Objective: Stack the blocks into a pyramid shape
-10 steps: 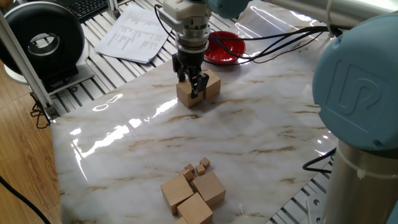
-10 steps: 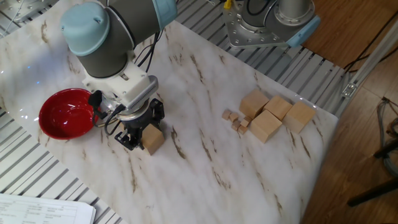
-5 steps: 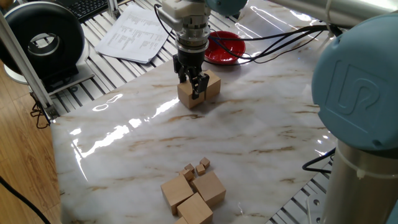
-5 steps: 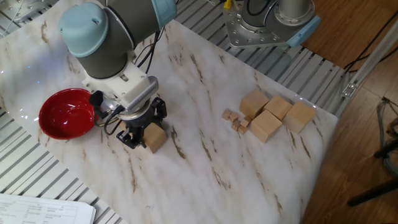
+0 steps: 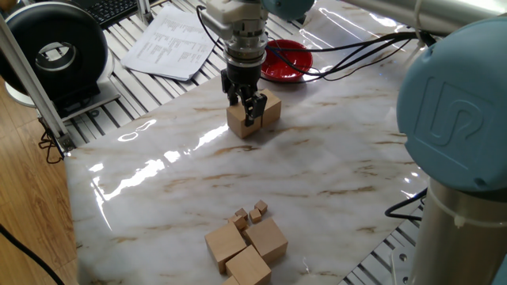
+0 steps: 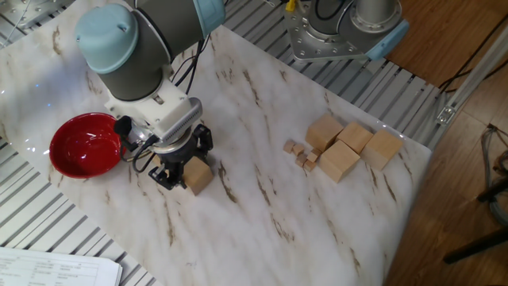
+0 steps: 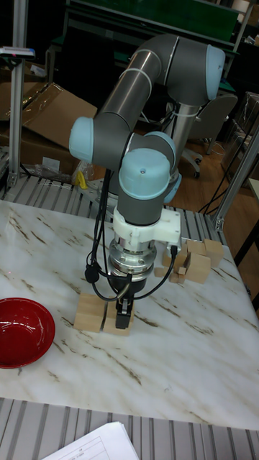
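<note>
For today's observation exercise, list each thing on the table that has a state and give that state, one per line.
tool: down over a block, fingers either side; grip cannot be told
two blocks by the bowl: side by side on the table, nothing stacked on them
far group of blocks: loose cluster on the table, unstacked
tiny cubes: scattered beside that cluster
red bowl: upright, empty

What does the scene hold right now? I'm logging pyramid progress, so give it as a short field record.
base blocks: two wooden cubes side by side near the red bowl
end effector: down on the nearer cube, straddling it
supply blocks: four large cubes clustered, unstacked
tiny cubes: beside the supply
upper tiers: none yet
</note>
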Controlling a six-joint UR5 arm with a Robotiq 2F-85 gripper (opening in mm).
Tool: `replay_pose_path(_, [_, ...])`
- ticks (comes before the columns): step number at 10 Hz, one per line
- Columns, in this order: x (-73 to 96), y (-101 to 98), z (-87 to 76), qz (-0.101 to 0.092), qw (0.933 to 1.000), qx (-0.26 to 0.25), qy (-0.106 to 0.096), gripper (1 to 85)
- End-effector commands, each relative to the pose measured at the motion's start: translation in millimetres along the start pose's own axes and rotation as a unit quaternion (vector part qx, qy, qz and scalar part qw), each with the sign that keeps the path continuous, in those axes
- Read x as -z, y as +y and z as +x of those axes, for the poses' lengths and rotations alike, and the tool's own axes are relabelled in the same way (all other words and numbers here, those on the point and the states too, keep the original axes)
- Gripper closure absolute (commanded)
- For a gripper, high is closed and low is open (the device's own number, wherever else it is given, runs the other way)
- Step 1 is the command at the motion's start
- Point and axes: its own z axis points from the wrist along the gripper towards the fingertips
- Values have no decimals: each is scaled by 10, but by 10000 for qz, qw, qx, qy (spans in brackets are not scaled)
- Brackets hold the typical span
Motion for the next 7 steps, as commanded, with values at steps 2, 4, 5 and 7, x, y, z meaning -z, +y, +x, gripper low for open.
replay_pose_path(2, [11,-43,16,68,10000,3,20,847])
replay_pose_path(4, [5,-33,14,45,10000,4,14,847])
replay_pose_path(5, [0,-32,15,37,10000,19,14,847])
replay_pose_path(7, [-1,-73,21,114,9999,3,24,847])
